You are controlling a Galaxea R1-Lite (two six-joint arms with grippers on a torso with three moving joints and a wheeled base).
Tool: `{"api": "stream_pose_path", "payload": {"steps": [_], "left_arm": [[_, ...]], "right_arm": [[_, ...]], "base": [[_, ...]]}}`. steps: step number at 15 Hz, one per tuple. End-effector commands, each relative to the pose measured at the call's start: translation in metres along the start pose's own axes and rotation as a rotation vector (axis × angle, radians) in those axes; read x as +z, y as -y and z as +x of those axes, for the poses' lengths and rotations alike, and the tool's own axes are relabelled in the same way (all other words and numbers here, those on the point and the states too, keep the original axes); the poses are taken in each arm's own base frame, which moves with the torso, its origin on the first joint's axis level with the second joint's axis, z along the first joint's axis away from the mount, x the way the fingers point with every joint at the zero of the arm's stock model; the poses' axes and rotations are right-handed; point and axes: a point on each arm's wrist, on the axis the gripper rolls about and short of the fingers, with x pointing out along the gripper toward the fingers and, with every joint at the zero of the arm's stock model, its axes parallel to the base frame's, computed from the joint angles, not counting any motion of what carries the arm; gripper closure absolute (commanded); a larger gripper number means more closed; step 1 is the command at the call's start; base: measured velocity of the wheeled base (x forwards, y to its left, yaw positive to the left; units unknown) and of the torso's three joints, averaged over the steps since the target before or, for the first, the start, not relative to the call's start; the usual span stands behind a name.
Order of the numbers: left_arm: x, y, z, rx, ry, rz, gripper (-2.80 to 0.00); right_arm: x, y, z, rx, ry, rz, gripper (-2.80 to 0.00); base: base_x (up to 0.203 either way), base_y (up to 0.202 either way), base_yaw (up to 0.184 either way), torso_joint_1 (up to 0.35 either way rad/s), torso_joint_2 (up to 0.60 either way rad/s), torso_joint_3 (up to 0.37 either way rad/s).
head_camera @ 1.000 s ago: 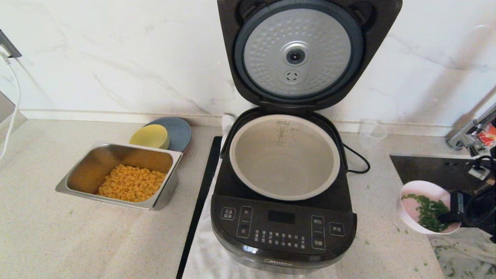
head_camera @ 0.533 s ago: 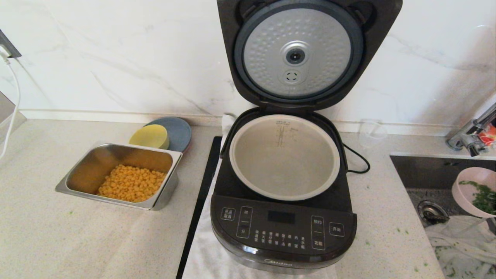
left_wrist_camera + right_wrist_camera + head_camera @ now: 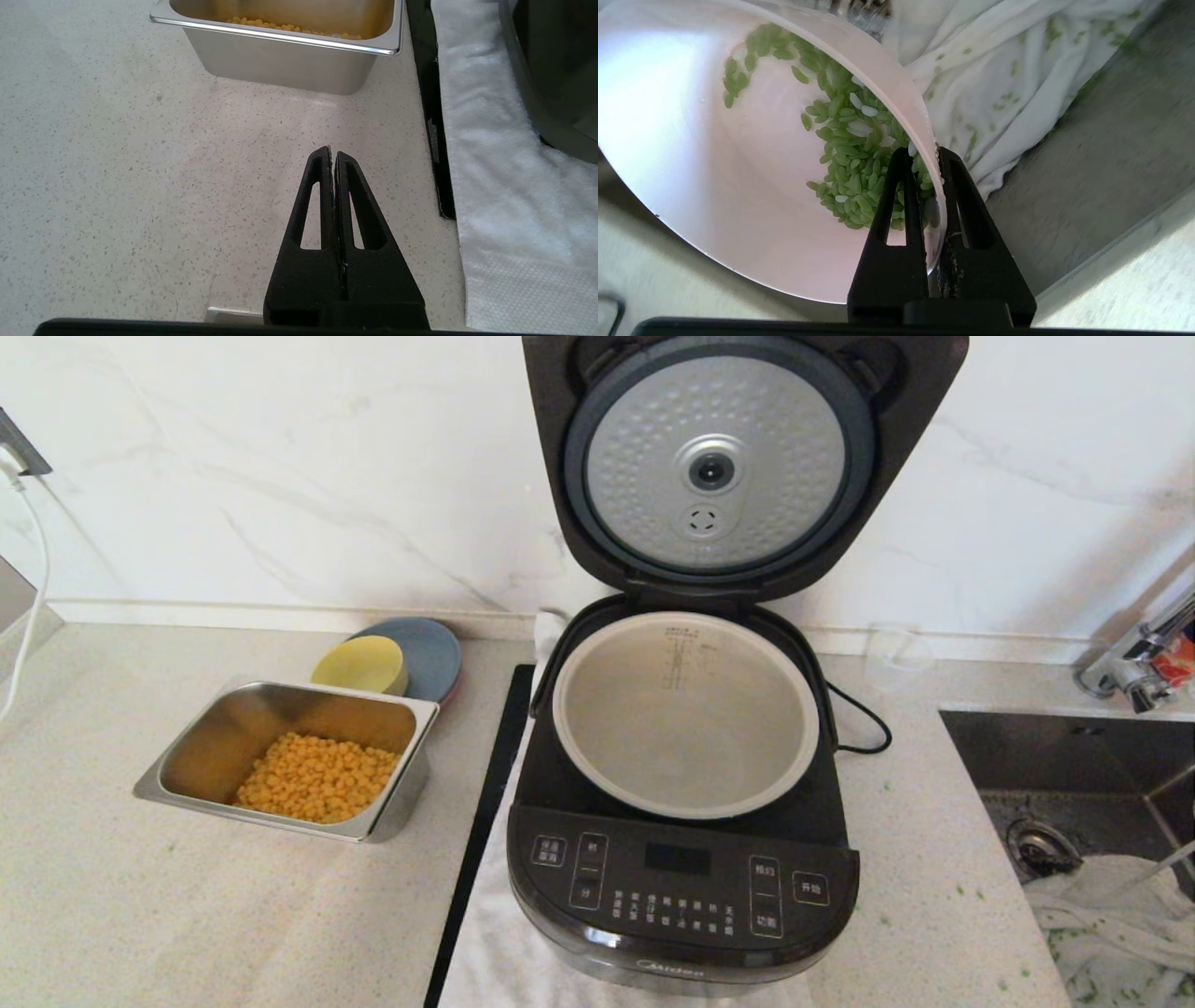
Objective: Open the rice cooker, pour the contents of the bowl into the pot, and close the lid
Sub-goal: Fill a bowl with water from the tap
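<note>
The rice cooker (image 3: 683, 803) stands mid-counter on a towel (image 3: 504, 943), its lid (image 3: 719, 467) upright behind the pot (image 3: 686, 714). A corn tray (image 3: 289, 761) lies left, a sink (image 3: 1074, 784) right.

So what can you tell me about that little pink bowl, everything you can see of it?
The bowl is small, round and shallow, pale pink and smooth, perhaps plastic. Green grains with a few white ones lie heaped against its lower side, so it is tilted. The right end effector is shut on its rim, one finger inside and one outside. A crumpled white cloth speckled with green lies behind it. It shows only in the right wrist view.
</note>
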Motion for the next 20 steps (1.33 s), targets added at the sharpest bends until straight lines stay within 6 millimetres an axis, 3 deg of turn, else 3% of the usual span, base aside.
{"api": "stream_pose_path", "payload": {"steps": [1, 5, 8, 13, 17, 20], "left_arm": [[0.0, 0.0, 0.0, -0.001, 0.002, 0.0, 0.0], [0.0, 0.0, 0.0, 0.0, 0.002, 0.0, 0.0], [0.0, 0.0, 0.0, 0.0, 0.001, 0.0, 0.0], [0.0, 0.0, 0.0, 0.0, 0.002, 0.0, 0.0], [0.0, 0.0, 0.0, 0.0, 0.002, 0.0, 0.0], [0.0, 0.0, 0.0, -0.001, 0.002, 0.0, 0.0]], "right_arm": [[0.01, 0.017, 0.025, -0.017, -0.03, 0.04, 0.0], [0.023, 0.024, 0.046, -0.013, -0.037, 0.107, 0.0], [0.027, 0.023, 0.049, 0.013, -0.062, 0.118, 0.0], [0.026, 0.019, 0.043, 0.029, -0.099, 0.13, 0.0], [0.022, 0.012, 0.025, 0.036, -0.1, 0.121, 0.0], [0.004, -0.005, 0.011, 0.051, -0.135, 0.076, 0.0]], "base": [[0.0, 0.0, 0.0, 0.0, 0.0, 0.0], [0.0, 0.0, 0.0, 0.0, 0.0, 0.0], [0.0, 0.0, 0.0, 0.0, 0.0, 0.0], [0.0, 0.0, 0.0, 0.0, 0.0, 0.0], [0.0, 0.0, 0.0, 0.0, 0.0, 0.0], [0.0, 0.0, 0.0, 0.0, 0.0, 0.0]]}}
